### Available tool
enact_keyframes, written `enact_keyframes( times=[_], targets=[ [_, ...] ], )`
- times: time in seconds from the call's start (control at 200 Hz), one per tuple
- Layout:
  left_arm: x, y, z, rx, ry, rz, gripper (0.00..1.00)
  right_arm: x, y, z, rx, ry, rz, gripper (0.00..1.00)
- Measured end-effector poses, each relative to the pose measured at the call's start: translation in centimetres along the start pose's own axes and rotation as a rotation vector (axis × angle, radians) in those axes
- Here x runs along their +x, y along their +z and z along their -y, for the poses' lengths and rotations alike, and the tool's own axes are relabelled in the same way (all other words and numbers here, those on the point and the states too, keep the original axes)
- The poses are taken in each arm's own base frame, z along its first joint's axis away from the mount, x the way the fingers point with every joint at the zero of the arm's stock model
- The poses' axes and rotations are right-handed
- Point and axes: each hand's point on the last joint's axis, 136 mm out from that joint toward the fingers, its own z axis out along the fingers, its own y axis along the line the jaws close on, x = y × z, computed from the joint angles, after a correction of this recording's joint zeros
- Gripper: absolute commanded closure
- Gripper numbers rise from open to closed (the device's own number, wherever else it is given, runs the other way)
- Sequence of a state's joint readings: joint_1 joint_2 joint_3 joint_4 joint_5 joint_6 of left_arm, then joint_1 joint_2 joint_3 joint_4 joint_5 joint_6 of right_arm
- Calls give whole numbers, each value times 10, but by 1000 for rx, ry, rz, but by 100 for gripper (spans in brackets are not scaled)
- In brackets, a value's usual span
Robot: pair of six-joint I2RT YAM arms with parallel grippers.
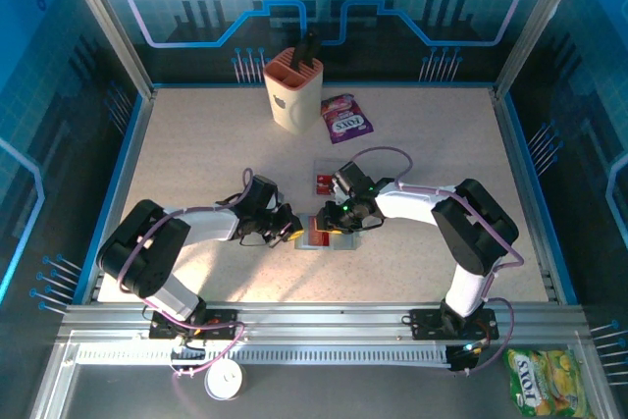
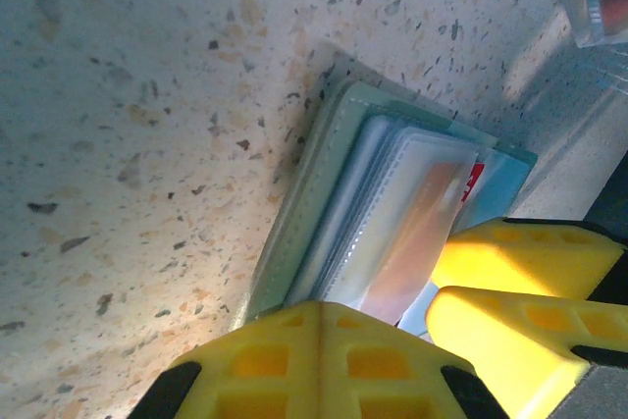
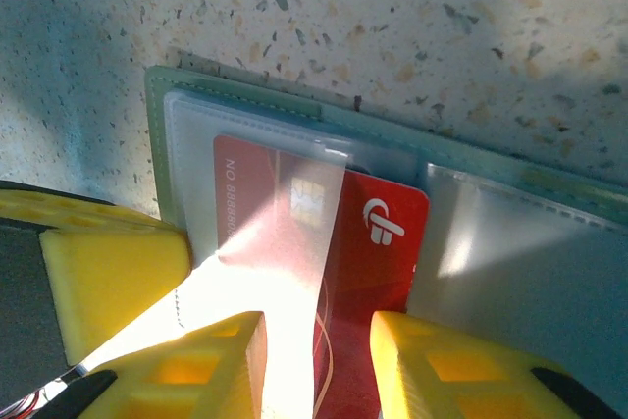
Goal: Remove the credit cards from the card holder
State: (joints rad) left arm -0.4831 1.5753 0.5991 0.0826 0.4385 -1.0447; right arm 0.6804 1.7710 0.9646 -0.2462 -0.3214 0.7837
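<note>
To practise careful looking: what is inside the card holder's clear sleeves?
A red credit card with a chip and white logo lies partly in a clear sleeve of the card holder. Anything beneath it is covered.

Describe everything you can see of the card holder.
The card holder is a flat grey-green folder lying open on the speckled table, between both arms. Its stitched covers hold clear, glossy plastic sleeves. A red card sits partly out of one. The left fingers, shut, sit at one edge; the right fingers stand apart over the red card.
</note>
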Motion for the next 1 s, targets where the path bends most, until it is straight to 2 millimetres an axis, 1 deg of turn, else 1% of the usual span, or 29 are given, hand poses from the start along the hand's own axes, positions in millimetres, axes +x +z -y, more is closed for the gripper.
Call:
enact_keyframes(
  times=[0.315,0.55,0.645,0.74,0.825,0.905,1.001],
  targets=[
    [3,-3,-5,-24,-14,-5,95,3,-5,2,15,5,-2,63],
    [6,-8,-6,-44,-18,-11,94,0,-17,-3,10,-6,30,63],
    [4,-10,1,-48,0,-8,94,3,-19,-1,10,-5,31,63],
    [2,-11,15,-30,26,-5,94,8,-19,5,15,3,27,63],
    [5,-10,25,-18,49,-11,94,10,-17,11,16,19,27,63],
    [8,-6,29,-19,63,-22,94,12,-15,16,15,36,27,62],
    [13,1,30,-34,72,-42,94,15,-12,20,8,52,22,63]
  ],
)
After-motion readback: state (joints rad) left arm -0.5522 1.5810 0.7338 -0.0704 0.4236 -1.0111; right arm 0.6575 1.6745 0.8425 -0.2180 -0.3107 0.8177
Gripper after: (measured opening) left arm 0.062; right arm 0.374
